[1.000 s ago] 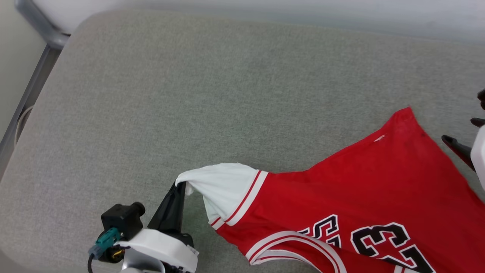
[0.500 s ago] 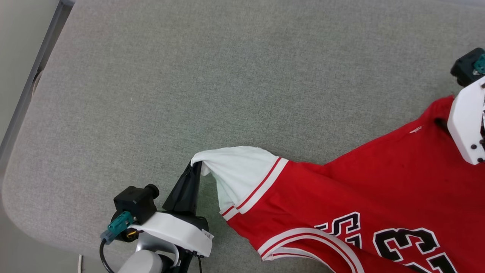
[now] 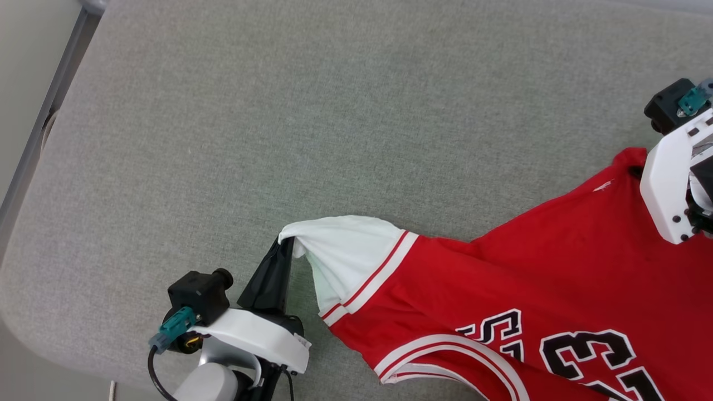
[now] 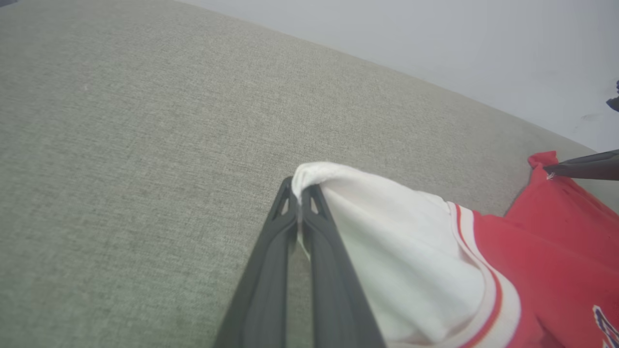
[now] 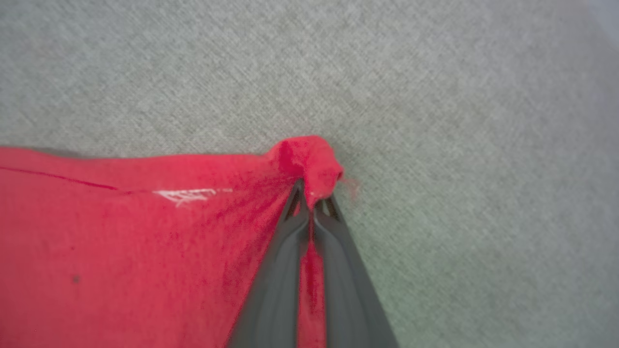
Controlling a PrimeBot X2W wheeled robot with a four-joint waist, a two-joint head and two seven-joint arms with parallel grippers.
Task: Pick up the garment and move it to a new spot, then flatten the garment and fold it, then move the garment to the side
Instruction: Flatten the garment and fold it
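The garment [image 3: 501, 289], a red jersey with white sleeves and black lettering, lies across the lower right of the grey cushion. My left gripper [image 3: 285, 245] is shut on the tip of its white sleeve [image 4: 367, 227], which rises in a small peak between the dark fingers [image 4: 263, 285]. My right gripper [image 5: 309, 195] is shut on the garment's far red corner [image 5: 304, 159], bunched at the fingertips. In the head view that corner shows just left of the right gripper's white housing [image 3: 668, 184]. The garment's lower part runs off the bottom edge.
The grey fabric cushion [image 3: 334, 122] stretches wide to the left and far side. Its rounded left edge borders a grey metal frame bar [image 3: 50, 106]. A pale wall [image 4: 435, 43] stands behind the cushion.
My right gripper came in over the garment's far red corner and shut on it. The head camera shifted, so the whole scene moved. The left gripper kept its grip on the sleeve.
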